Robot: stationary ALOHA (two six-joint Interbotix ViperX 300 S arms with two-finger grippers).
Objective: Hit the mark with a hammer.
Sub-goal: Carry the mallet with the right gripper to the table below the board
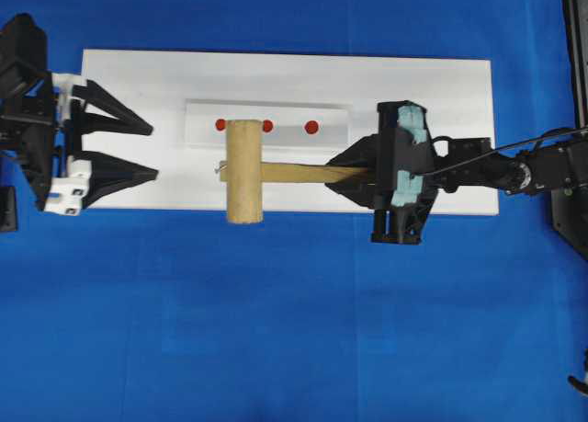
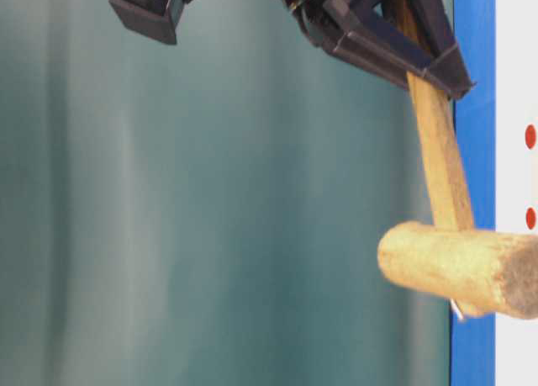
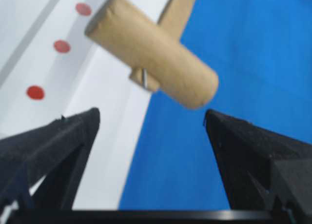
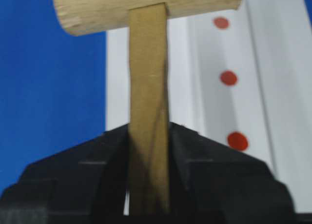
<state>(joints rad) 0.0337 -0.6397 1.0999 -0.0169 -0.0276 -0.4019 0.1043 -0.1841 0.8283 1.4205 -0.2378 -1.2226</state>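
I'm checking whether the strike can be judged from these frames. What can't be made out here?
- Overhead: the hammer head covers part of the strip of red marks.
- Table-level: the white board and marks are cut off by the right edge.
- Right wrist: the right gripper hides the handle's end.

Your left hand (image 3: 151, 131) stands wide open, one black finger (image 3: 53, 146) at eight o'clock, the other at four. The hammer (image 3: 153, 58) fills twelve o'clock, head slanting across a white board (image 3: 105, 151) and blue tabletop (image 3: 253, 53). Three red marks (image 3: 62, 46) run toward ten o'clock.
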